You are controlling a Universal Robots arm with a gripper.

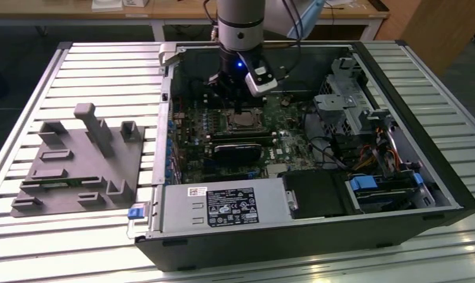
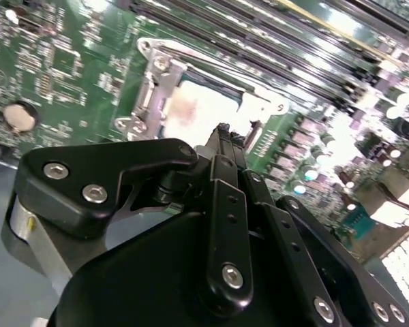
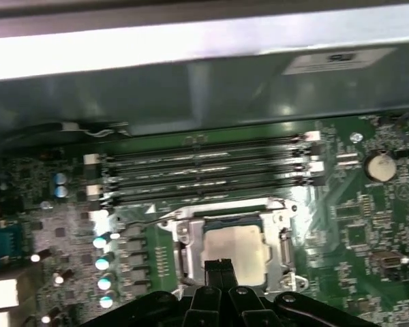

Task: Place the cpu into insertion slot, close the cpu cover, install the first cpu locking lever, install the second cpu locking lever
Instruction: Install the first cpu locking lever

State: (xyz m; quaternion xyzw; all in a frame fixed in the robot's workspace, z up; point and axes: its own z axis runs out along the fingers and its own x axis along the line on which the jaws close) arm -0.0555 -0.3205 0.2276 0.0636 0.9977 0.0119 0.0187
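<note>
The cpu [image 3: 235, 248], a pale silvery-tan square, lies flat in the insertion slot on the green board; the slot's centre is hidden under it. The cpu cover [image 3: 281, 235], a silver frame, lies down around the chip, whose face shows through the window. A thin wire lever [image 3: 140, 219] runs out from one corner of the socket. My gripper [image 3: 218, 267] hovers at the chip's near edge, its black fingers pressed together with nothing between them. Both wrist views show this, with the cpu [image 2: 201, 109] just beyond my gripper [image 2: 225, 133]. In the exterior view my gripper [image 1: 237, 109] hangs right above the cpu [image 1: 239, 122].
Long black memory slots [image 3: 204, 174] run beside the socket. A black card [image 1: 237, 152] lies just in front of it in the exterior view. The case wall [image 1: 168, 76], drive cage [image 1: 343, 97] and power supply [image 1: 218, 206] ring the board. A grey fixture [image 1: 76, 162] sits outside, at the exterior view's left.
</note>
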